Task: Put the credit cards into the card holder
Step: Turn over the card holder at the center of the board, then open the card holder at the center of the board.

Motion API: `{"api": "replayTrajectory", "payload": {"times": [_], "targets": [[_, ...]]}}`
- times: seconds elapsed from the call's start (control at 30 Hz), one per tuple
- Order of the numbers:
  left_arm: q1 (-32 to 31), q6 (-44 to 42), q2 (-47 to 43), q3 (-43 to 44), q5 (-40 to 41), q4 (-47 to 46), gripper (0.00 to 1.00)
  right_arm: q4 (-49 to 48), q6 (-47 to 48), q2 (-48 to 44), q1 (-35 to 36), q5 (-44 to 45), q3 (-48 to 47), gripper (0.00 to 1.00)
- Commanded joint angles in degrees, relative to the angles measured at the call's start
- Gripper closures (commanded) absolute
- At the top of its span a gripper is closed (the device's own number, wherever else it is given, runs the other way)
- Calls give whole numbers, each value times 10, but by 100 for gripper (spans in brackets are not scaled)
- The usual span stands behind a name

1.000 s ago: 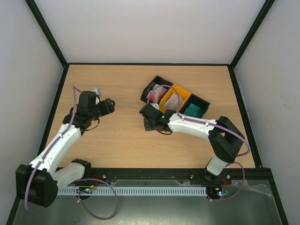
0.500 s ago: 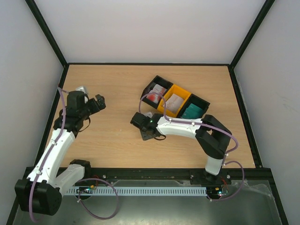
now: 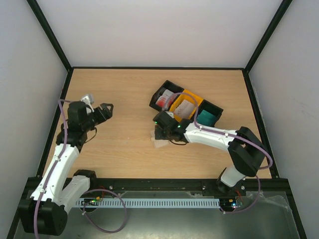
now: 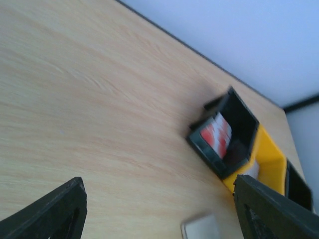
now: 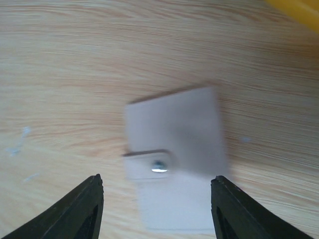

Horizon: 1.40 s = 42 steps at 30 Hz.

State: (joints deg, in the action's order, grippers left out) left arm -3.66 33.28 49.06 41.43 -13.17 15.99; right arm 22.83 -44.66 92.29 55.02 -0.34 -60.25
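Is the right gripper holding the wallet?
No, the right gripper is open, and the wallet lies flat on the table, clear of both fingers.

I saw the card holder [image 5: 174,159] lying flat on the bench [image 5: 60,74], pale beige, its snap tab facing up. The credit cards [image 3: 163,101] stood in three adjoining bins [image 3: 158,94], sorted as red-and-white, pale and teal.

My right gripper [image 3: 158,135] hung just over the card holder [image 3: 160,144], pale on the wooden surface [image 3: 124,89] — right beside the bins [image 3: 193,95] holding the credit cards [image 3: 163,101]: red-and-white, beige, teal. My left gripper [image 3: 106,109], jaws apart, hovered well away at the left.
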Motion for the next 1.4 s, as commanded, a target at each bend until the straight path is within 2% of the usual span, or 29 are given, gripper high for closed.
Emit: {"api": "replayTrajectory", "payload": {"times": [0.0, 0.23, 0.4, 0.6, 0.77, 0.93, 1.07, 1.23, 1.37], "targets": [[-55, 78, 10, -61, -77, -63, 21, -32, -14, -42, -49, -20, 67, 44], [-233, 136, 67, -82, 2, -101, 31, -83, 6, -48, -98, -101, 134, 45], [-347, 134, 152, -43, 99, -87, 41, -118, 11, -35, -104, -146, 160, 49], [-441, 123, 281, 26, 150, -71, 54, -150, -3, -37, -108, -157, 185, 51], [-469, 105, 373, 78, 162, -66, 73, -167, -14, -37, -112, -162, 195, 52], [-469, 92, 432, 87, 169, -49, 85, -183, -31, -38, -113, -167, 203, 53], [-469, 82, 453, 78, 176, -32, 90, -196, -44, -42, -113, -157, 205, 52], [-468, 77, 464, 35, 172, -52, 94, -200, -48, -27, -113, -133, 201, 48], [-467, 80, 472, 14, 173, -59, 96, -217, -48, -8, -113, -165, 199, 48]]}}
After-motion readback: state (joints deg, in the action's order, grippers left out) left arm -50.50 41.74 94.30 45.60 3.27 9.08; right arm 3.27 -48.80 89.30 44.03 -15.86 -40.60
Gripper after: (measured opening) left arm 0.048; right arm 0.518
